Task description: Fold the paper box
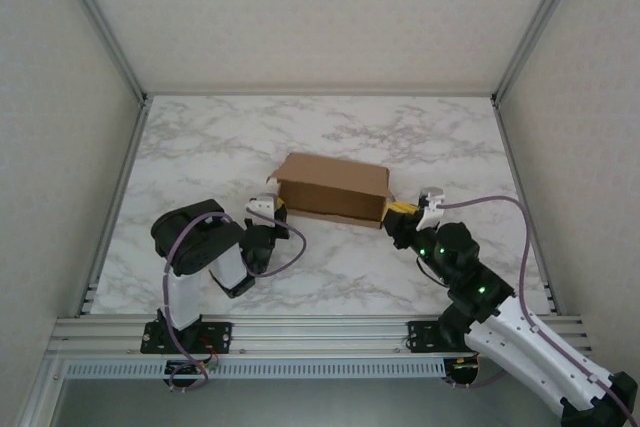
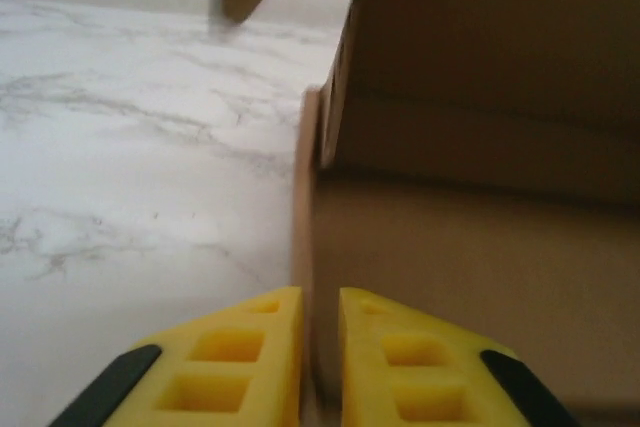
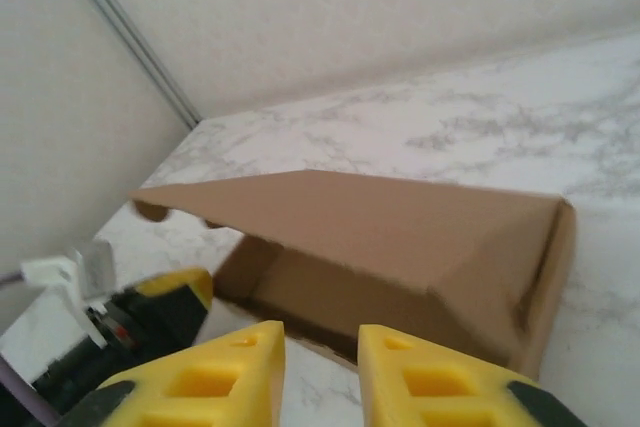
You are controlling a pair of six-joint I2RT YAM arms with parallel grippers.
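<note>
centrally on the table (image 1: 200, 147) the paper box (image 1: 335, 187) is seen, lid slanted. the left gripper (image 2: 320, 292) is held low at its left end, fingers nearly together about a flap edge (image 2: 303, 197); clamping cannot be told. the right gripper (image 3: 322, 327) is pointed at its right end, fingers slightly apart, empty

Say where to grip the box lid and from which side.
Probably pinch the box lid by its raised front edge, from the near side: it stands off the base, leaving a finger gap underneath; the back edge looks hinged.
</note>
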